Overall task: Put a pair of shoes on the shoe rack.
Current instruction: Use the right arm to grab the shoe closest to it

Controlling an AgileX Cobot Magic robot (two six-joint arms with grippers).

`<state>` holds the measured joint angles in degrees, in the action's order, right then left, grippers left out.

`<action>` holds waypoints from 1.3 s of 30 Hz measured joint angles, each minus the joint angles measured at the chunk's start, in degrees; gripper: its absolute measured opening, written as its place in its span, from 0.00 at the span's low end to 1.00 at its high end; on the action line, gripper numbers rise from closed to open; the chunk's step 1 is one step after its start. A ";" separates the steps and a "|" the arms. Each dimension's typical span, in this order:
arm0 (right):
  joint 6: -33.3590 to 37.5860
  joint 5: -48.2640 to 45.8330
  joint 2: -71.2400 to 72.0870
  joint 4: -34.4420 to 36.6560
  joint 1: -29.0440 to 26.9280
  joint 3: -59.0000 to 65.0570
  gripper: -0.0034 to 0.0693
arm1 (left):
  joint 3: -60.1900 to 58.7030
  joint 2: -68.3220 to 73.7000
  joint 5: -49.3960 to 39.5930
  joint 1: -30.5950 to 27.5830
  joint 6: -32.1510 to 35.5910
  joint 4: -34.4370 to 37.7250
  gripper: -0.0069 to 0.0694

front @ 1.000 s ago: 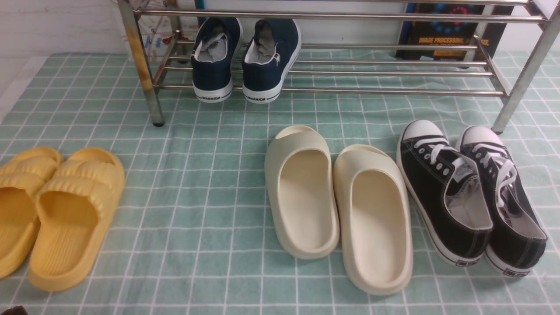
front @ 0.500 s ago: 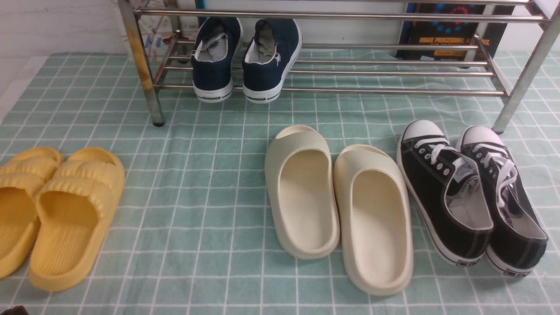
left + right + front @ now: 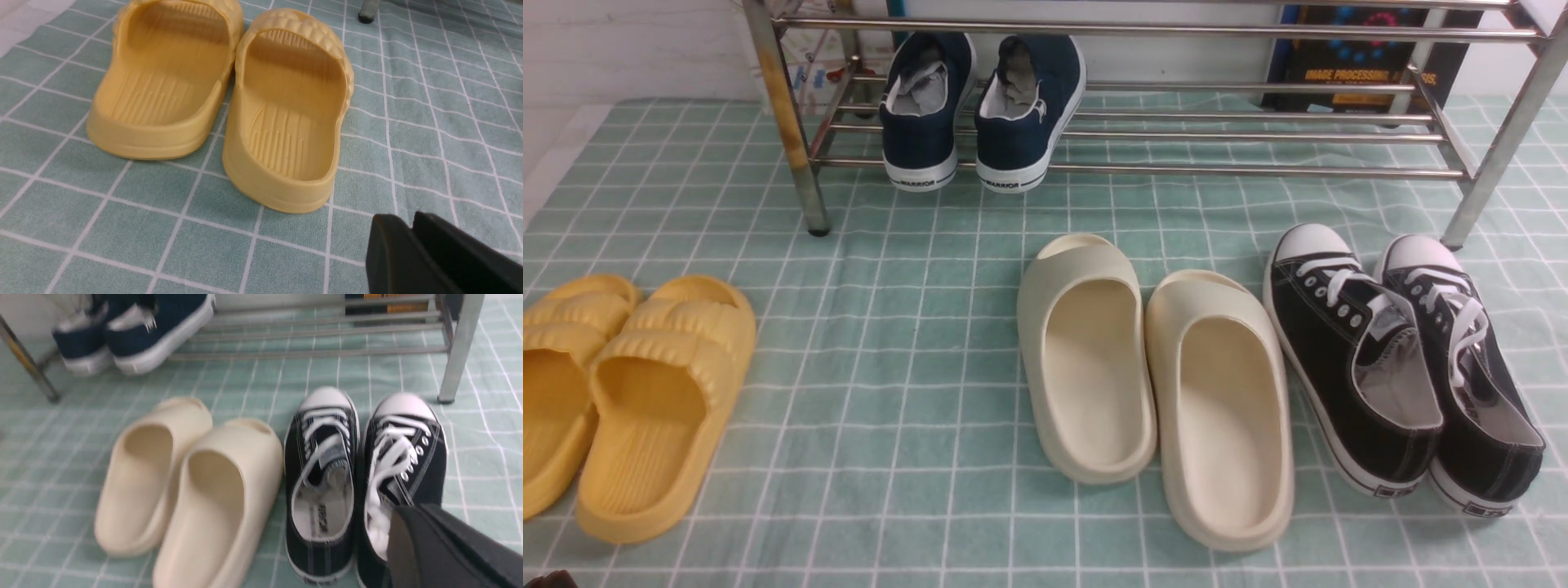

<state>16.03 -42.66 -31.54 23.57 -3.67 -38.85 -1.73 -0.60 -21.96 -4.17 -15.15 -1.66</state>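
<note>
L gripper (image 3: 402,223) by heels of yellow slides (image 3: 645,408), near left; jaws: can't tell if apart or shut. R gripper (image 3: 412,524) by heel end of sneakers (image 3: 1396,367), jaws pressed together. Sneakers on cloth (image 3: 890,367) at right, side by side, touching, toes twd rack (image 3: 1176,170), just right of cream slides (image 3: 1094,359). Rack far; navy shoes (image 3: 1021,122) on its low shelf, left part. Book (image 3: 1356,65) behind rack, far right.

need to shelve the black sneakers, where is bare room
The rack shelf is bare from the navy shoes to its right end. Open cloth between yellow slides and cream slides. Crowded: cream slides sit against the black sneakers.
</note>
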 joint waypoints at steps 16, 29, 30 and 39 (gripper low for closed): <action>-6.70 -23.24 -39.98 -17.03 25.49 -23.84 0.05 | 0.00 0.00 0.00 0.00 0.00 0.00 0.22; -17.52 -15.77 -61.72 -27.33 25.69 -26.72 0.54 | 0.00 0.00 0.00 0.00 0.00 0.00 0.23; -17.95 -14.61 -62.51 -28.13 25.69 -26.72 0.59 | 0.00 0.00 0.00 0.00 0.00 0.00 0.23; -18.54 -8.77 -67.97 -26.62 25.75 -27.15 0.65 | 0.00 0.00 0.00 0.00 0.00 0.00 0.24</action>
<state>-2.51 -51.43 -99.51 -3.05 22.08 -66.00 -1.73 -0.60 -21.96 -4.17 -15.15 -1.66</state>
